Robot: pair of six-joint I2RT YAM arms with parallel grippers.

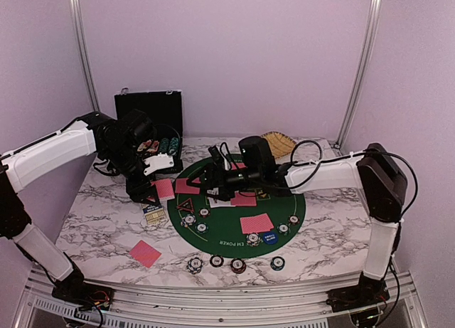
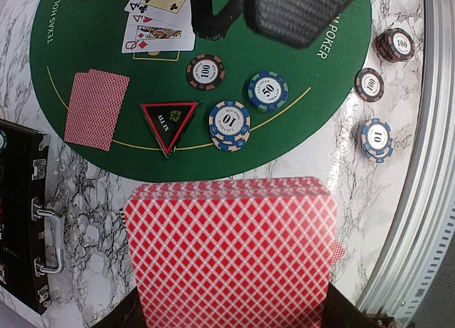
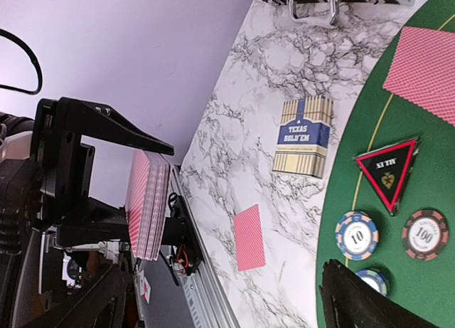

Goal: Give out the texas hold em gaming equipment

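The left gripper [image 2: 234, 315] is closed on a deck [image 2: 231, 257] of red-backed cards. The deck is clamped between the two fingers and held above the marble table [image 1: 99, 232], just outside the left rim of the green mat [image 1: 220, 235]. The right gripper [image 1: 213, 182] is seen with its jaws spread wide and nothing between them. It is held well above the middle of the mat, close to a few face-up cards [image 2: 160, 18] that are laid there.

Below the deck, a triangular marker [image 2: 168, 123] is laid flat on the mat near its left rim. Three chips are set beside it: a 10 chip [image 2: 229, 125] just beside the marker, a 50 chip [image 2: 268, 91] and a 100 chip [image 2: 205, 71] a little further in. The left face-down cards [image 2: 96, 107] are placed on the marker's other side.

Toward the arm bases, the near face-down cards [image 1: 257, 223] are laid on the mat, with a blue disc button [image 1: 267, 237] just beside them. A row of chips [image 1: 238, 265] is lined up on the marble along the mat's near rim. A single card [image 1: 145, 253] is left face down at the near left, apart from the mat.

A card box [image 3: 303, 136] is laid on the marble beside the mat's left rim. A black case [image 1: 149, 111] is stood open at the far left, and a basket [image 1: 279, 143] is set behind the mat.
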